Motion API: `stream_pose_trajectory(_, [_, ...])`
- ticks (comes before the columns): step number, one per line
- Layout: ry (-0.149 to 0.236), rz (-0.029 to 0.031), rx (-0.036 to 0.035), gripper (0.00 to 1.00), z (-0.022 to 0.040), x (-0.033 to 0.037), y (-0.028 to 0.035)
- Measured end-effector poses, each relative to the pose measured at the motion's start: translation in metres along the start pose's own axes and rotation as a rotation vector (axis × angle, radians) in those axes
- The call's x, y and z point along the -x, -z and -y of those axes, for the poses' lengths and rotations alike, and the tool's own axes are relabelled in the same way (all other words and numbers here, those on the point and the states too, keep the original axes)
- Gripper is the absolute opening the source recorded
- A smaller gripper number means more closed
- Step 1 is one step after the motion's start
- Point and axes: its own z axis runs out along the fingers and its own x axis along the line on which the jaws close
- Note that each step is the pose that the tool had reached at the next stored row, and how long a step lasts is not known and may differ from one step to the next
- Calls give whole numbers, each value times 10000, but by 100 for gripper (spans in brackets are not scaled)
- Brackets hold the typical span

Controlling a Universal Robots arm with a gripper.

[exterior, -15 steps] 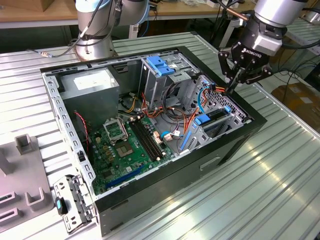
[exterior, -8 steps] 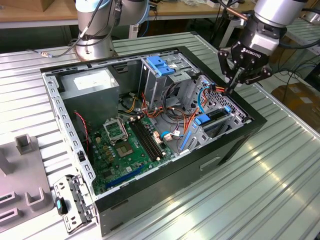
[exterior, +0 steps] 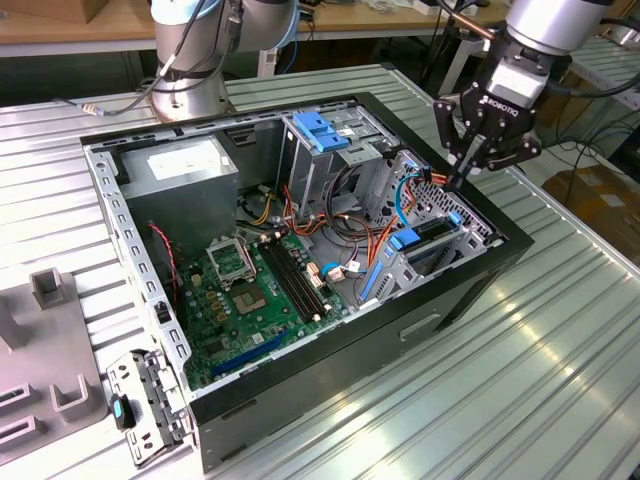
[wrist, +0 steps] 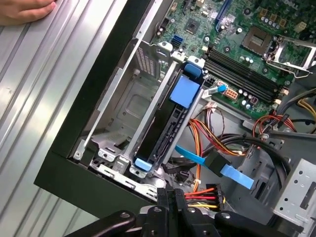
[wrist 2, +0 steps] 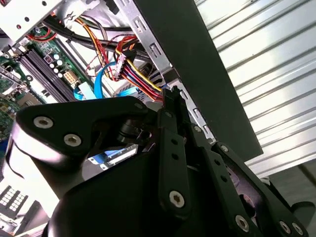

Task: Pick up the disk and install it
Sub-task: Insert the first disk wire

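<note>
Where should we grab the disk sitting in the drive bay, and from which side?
Probably by the blue end tabs of the disk, coming straight down through the open side of the case. The disk stands on edge in the metal bay, with rails flanking its faces, so only its narrow top edge and the tabs are exposed.

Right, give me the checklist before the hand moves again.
1. Hand shut and empty: not ok, it seems closed on a cable connector.
2. Disk standing on edge in the drive bay: ok.
3. Disk pushed fully home: cannot tell.
4. Cables clear of the hand: not ok, the bundle lies right beside its tips.
5. Person clear of the table: not ok, a person's fingers rest on it.
</note>
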Motion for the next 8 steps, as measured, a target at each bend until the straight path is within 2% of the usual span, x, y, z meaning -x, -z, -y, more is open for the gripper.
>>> stream_pose_trajectory(4, [-131, 2, 0, 17, -53, 27, -1])
stream_pose_trajectory(8, [-724, 8, 6, 17, -55, 29, -3])
